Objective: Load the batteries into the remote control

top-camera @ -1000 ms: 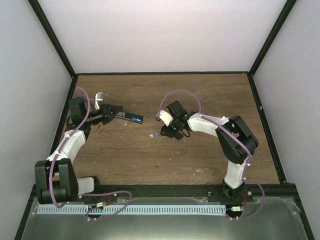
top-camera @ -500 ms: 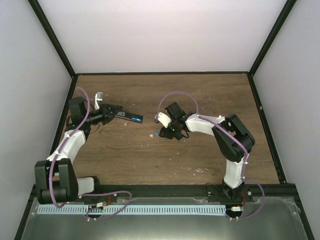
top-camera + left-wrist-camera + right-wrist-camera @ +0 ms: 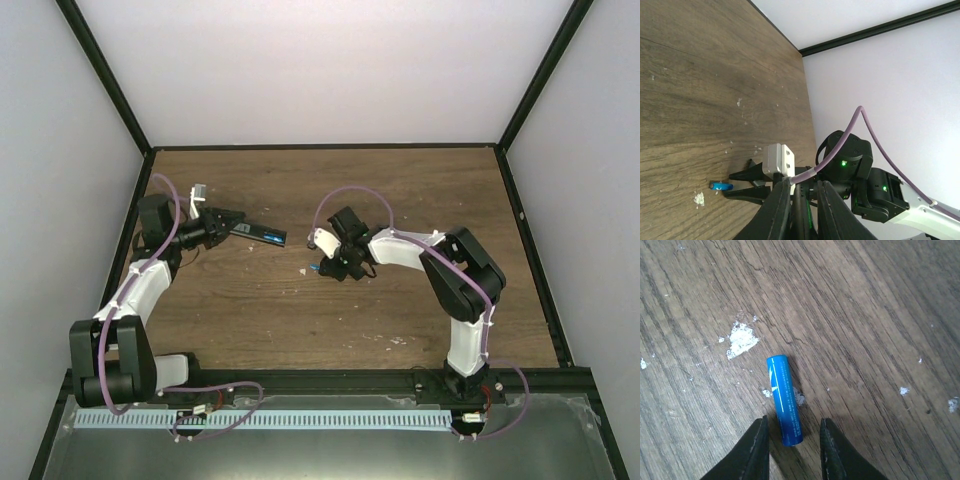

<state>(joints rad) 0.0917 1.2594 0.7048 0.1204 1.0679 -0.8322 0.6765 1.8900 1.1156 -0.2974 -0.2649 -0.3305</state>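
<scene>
Nearest you, both arms rise from their bases at the tabletop (image 3: 400, 200) edge, two arms in all, one claw each.

Your right claw (image 3: 792, 455) is low over the wood with its jaws apart. Its two fingers (image 3: 757, 452) stand either side of the near end of one battery (image 3: 784, 400), and a sliver of tabletop shows on each side of it, so nothing is pinched. That battery is blue, lies flat on the tabletop, and points away from the claw with a slight lean to the left. It is the only loose battery you can count in any view. One larger white fleck (image 3: 742, 337) sits on the wood just beyond its far end and to the left, with several smaller specks scattered around.

Farther back and to the left, your left claw (image 3: 233, 226) is closed on the one remote (image 3: 262, 236). It grips one end, and the rest of the black bar sticks out to the right, toward the middle of the tabletop. From above, a thin bluish streak shows along the remote, too small for you to say what it is. Remote and battery are well apart, with bare wood between them, and the left wrist camera looks straight across at the right claw and the battery in front of it.
</scene>
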